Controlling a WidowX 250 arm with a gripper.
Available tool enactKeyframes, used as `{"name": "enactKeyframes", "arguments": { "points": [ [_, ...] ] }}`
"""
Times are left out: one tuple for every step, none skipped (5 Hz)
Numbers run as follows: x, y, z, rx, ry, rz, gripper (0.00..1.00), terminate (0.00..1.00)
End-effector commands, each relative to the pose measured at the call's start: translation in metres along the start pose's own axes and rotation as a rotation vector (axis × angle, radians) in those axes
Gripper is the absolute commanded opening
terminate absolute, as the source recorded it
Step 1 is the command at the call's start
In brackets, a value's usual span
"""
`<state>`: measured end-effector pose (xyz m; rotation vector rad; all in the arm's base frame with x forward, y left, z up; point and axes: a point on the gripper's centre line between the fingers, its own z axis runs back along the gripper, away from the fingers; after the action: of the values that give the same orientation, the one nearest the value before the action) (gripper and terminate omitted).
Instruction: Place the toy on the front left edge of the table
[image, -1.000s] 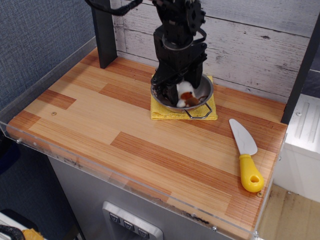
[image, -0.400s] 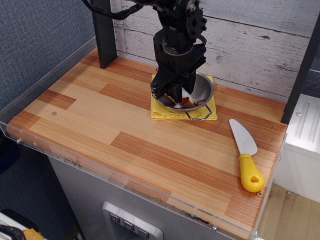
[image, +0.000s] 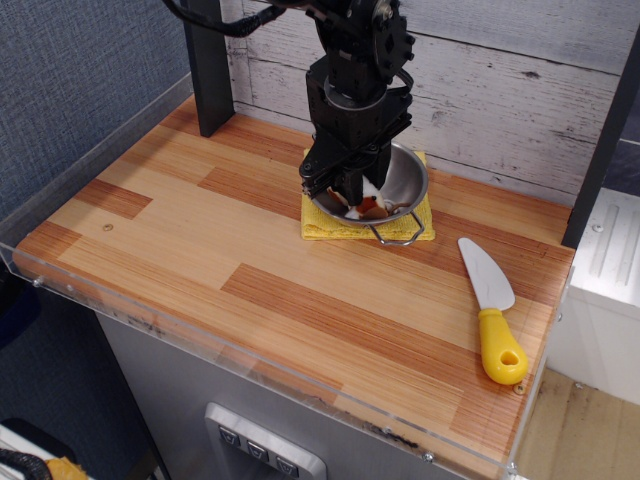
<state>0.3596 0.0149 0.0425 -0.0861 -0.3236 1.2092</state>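
Note:
The toy (image: 368, 204), a small white and reddish-brown plush, lies inside a metal bowl (image: 411, 176) at the back middle of the table (image: 220, 240). My black gripper (image: 341, 197) reaches down into the bowl from above. Its fingers stand close together on the toy's left side and seem closed on it. Most of the toy is hidden behind the fingers. The table's front left edge (image: 60, 262) is far from the gripper.
The bowl rests on a yellow cloth (image: 322, 226). A white plastic knife with a yellow handle (image: 490, 305) lies at the right front. A black post (image: 208, 70) stands at the back left. Clear acrylic edging (image: 200, 345) rims the table.
The gripper has stayed down in the bowl and its fingers have drawn together over the toy, which now shows less. The bowl has shifted slightly.

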Motion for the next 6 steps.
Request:
{"name": "enactKeyframes", "arguments": {
  "points": [
    [0.003,-0.019,0.065,-0.146,-0.043,0.006,0.00,0.00],
    [0.002,-0.018,0.091,-0.184,-0.056,0.012,0.00,0.00],
    [0.003,-0.007,0.117,-0.223,-0.034,0.037,0.00,0.00],
    [0.008,0.014,0.143,-0.233,-0.043,0.045,0.00,0.00],
    [0.017,0.047,0.160,-0.214,-0.087,0.077,0.00,0.00],
    [0.032,0.077,0.161,-0.194,-0.109,0.122,0.00,0.00]
  ]
}}
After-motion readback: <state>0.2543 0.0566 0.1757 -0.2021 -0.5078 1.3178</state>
